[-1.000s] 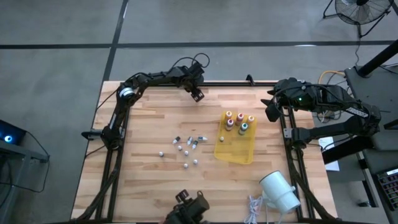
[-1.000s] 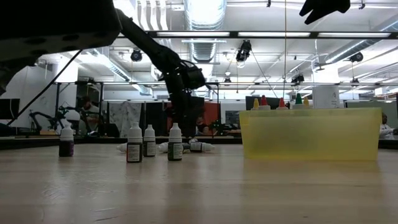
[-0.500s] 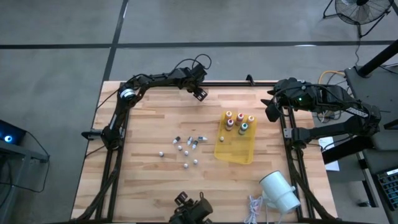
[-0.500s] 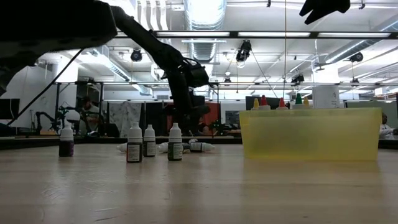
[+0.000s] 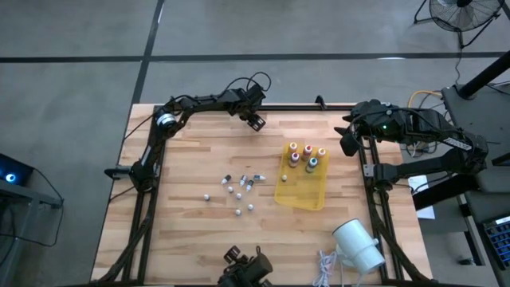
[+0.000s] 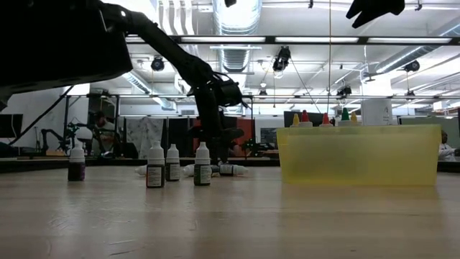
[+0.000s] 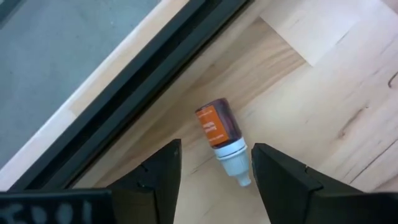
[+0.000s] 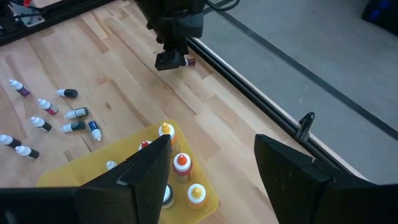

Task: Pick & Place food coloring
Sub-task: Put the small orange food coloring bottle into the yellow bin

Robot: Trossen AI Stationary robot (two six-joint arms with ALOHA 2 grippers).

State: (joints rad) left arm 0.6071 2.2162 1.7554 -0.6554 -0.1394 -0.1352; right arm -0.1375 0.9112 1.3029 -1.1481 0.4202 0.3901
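The left gripper (image 7: 214, 177) hung with its jaws spread, directly above a small bottle (image 7: 222, 138) that lay on its side on the bench (image 5: 191, 231), close to the black rail (image 7: 143, 74) along the far edge. In the high view that gripper (image 5: 255, 121) sat at about 12 o'clock on the bench. The bottle's white tip pointed toward the gap between the jaws and its orange-labelled body pointed away.

For a clean pick, the jaws should have straddled the body across its width, not along its length, and descended until the fingertips nearly met the wood. The rail left little clearance, so a vertical approach seemed safest.

The loose vials (image 5: 239, 190) lay near the centre, and the yellow tray (image 5: 303, 195) with capped bottles (image 5: 307, 155) stood just right of the centre.

The right gripper (image 8: 211, 180) waited spread and empty at the right edge.
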